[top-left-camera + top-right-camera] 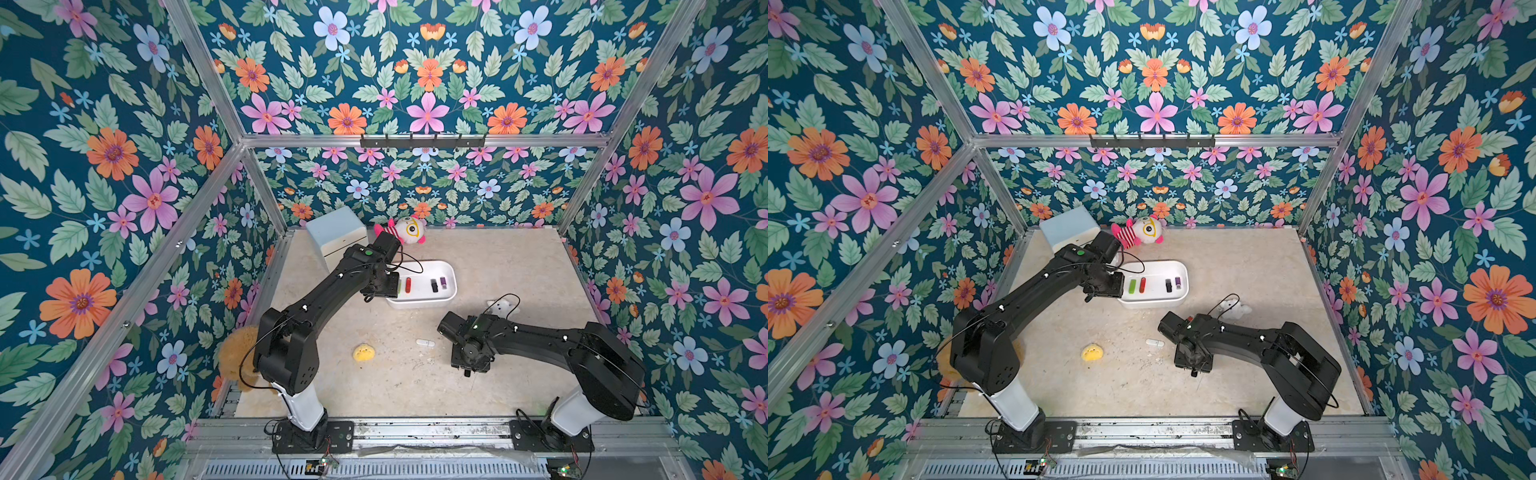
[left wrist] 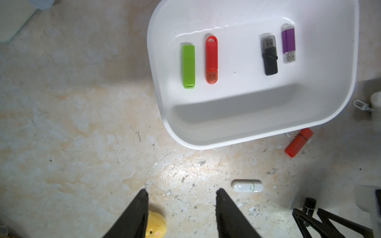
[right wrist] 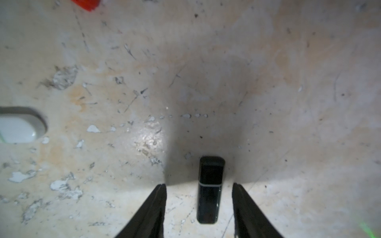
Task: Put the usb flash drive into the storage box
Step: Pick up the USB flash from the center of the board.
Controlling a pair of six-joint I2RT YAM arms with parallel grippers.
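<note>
The storage box (image 1: 419,302) (image 1: 1152,304) (image 2: 226,142) is a shallow white tub at mid-table holding green, red, black and purple drives. A black usb flash drive (image 3: 210,189) (image 1: 467,372) lies on the table between the fingers of my right gripper (image 3: 199,185), which is open with a gap on each side of the drive. My left gripper (image 2: 182,191) hangs open and empty over the table beside the box's left end. A white flash drive (image 1: 425,343) (image 2: 247,186) lies on the table between the arms. A red drive (image 2: 299,142) lies just outside the box's near wall.
A pale blue-topped cabinet (image 1: 336,232) and a striped plush (image 1: 405,230) stand at the back. A yellow plush (image 1: 363,353) lies front centre, a brown plush (image 1: 237,353) behind the left arm's base, and a small white toy (image 1: 500,307) right of the box.
</note>
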